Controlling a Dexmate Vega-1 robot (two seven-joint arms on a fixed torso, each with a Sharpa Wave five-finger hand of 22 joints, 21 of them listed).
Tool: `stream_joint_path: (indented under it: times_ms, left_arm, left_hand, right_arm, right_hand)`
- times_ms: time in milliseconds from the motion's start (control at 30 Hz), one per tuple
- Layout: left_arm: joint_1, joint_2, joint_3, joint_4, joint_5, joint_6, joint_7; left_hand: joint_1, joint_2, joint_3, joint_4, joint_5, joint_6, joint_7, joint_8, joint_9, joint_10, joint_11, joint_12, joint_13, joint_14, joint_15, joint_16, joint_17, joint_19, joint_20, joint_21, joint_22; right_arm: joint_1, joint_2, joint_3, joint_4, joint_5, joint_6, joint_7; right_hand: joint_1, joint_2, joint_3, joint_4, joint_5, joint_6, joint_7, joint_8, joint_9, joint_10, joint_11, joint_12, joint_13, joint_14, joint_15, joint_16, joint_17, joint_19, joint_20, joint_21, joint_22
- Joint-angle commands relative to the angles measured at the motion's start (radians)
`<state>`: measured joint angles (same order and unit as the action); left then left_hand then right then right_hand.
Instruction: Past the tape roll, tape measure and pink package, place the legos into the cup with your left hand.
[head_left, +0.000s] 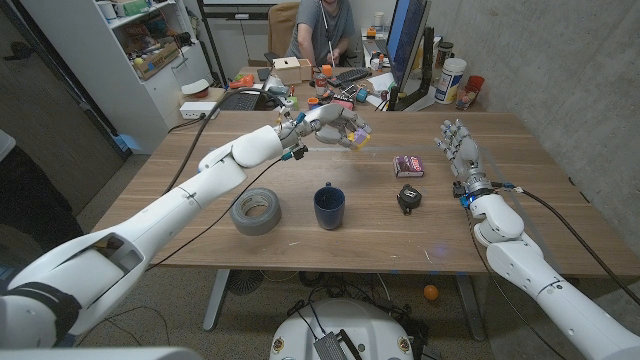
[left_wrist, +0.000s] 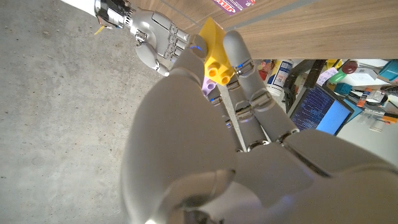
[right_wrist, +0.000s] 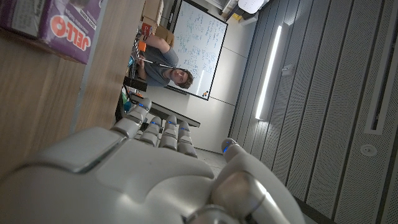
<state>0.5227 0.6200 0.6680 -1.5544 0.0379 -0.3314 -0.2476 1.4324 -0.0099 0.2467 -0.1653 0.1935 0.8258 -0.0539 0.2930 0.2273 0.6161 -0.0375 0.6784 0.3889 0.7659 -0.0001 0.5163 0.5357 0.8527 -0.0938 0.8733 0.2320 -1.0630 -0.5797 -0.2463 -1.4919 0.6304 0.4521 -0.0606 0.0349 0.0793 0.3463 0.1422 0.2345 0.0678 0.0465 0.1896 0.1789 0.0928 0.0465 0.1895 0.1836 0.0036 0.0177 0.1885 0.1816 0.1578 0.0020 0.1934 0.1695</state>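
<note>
Above the table's far middle, the left hand (head_left: 335, 125) pinches yellow legos (head_left: 357, 137), beyond the blue cup (head_left: 329, 206). Near the right edge, the right hand (head_left: 457, 146) rests released, fingers apart.

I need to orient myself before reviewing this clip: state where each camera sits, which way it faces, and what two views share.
Head view: on the robot's head, looking down at the table with cup; both arms enter from the bottom corners.
Left wrist view: behind the left robot hand, facing along its fingers, which hold the legos.
Right wrist view: behind the right robot hand, facing the person and whiteboard.
Shared: head and left wrist views both show the legos.
</note>
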Motion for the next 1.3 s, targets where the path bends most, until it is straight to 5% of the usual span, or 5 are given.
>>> stream_joint_path:
  times_ms: [33,433,1300]
  left_arm:
    - [-0.034,0.018,0.020,-0.026,-0.088,0.017,-0.156]
    - [-0.047,0.050,0.014,-0.077,-0.144,0.069,-0.241]
    - [0.104,0.210,-0.071,-0.322,-0.215,0.206,-0.221]
  left_hand:
    - [0.079,0.094,0.011,0.009,0.003,0.076,0.067,-0.003,0.003,0.049,-0.035,-0.001,0.125,0.143,-0.233,-0.002,0.140,-0.025,-0.113,0.009,0.001]
    - [0.073,0.097,0.013,0.011,0.004,0.076,0.068,-0.011,0.005,0.050,-0.033,-0.008,0.129,0.144,-0.231,-0.009,0.142,-0.032,-0.112,0.026,-0.005]
    - [0.043,0.096,0.011,0.016,0.006,0.088,0.075,-0.027,0.008,0.063,-0.027,-0.022,0.138,0.155,-0.227,-0.021,0.146,-0.042,-0.107,0.070,-0.017]
  right_arm:
    - [-0.018,-0.001,0.003,-0.022,-0.012,0.002,-0.019]
    - [-0.047,-0.006,0.008,-0.059,-0.020,-0.008,-0.045]
    - [-0.071,-0.006,0.001,-0.107,-0.045,-0.020,-0.068]
  right_hand:
    - [0.005,0.012,0.001,0.000,0.005,0.012,0.001,0.001,0.004,0.009,-0.001,0.004,0.004,0.007,0.004,0.002,0.002,0.001,0.004,0.003,0.005]
    - [0.005,0.012,0.000,0.000,0.005,0.012,0.001,0.001,0.004,0.009,0.001,0.004,0.004,0.007,0.003,0.002,0.001,0.001,0.004,0.003,0.005]
    - [0.006,0.013,-0.002,0.000,0.006,0.013,0.000,0.001,0.004,0.010,0.001,0.004,0.004,0.010,0.002,0.002,0.001,0.000,0.004,0.003,0.005]
